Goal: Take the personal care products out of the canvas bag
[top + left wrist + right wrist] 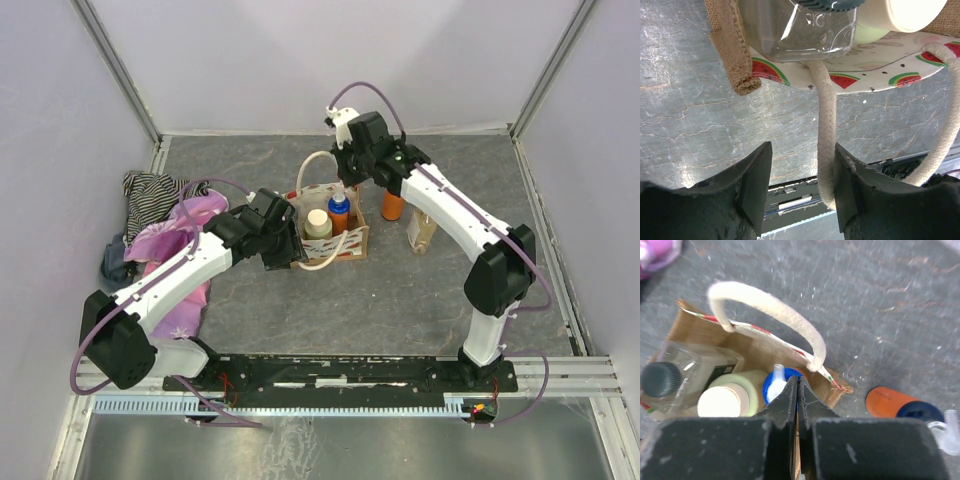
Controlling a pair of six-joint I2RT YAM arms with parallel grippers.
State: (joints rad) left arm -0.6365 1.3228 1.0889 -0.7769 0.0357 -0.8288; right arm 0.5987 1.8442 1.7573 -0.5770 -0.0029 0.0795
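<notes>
You're looking at a grey, crackled slate-look table [400,300] boxed in by pale lilac walls [330,50] with aluminium corner posts [118,70], evenly lit.

You see: canvas bag [732,55] rough woven cloth; handle [826,135] braided rope; clear bottle [800,30] glossy plastic; tabletop [690,125] matt, stone-textured.

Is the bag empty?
No. A clear bottle, a cream-capped bottle and a blue-topped one sit inside the bag.

Tan bag [356,240], red-green watermelon trim, cream handles [775,315]; orange bottle [393,206] to its right; striped black-white cloth [150,190] and pink cloth [170,238] to its left.
</notes>
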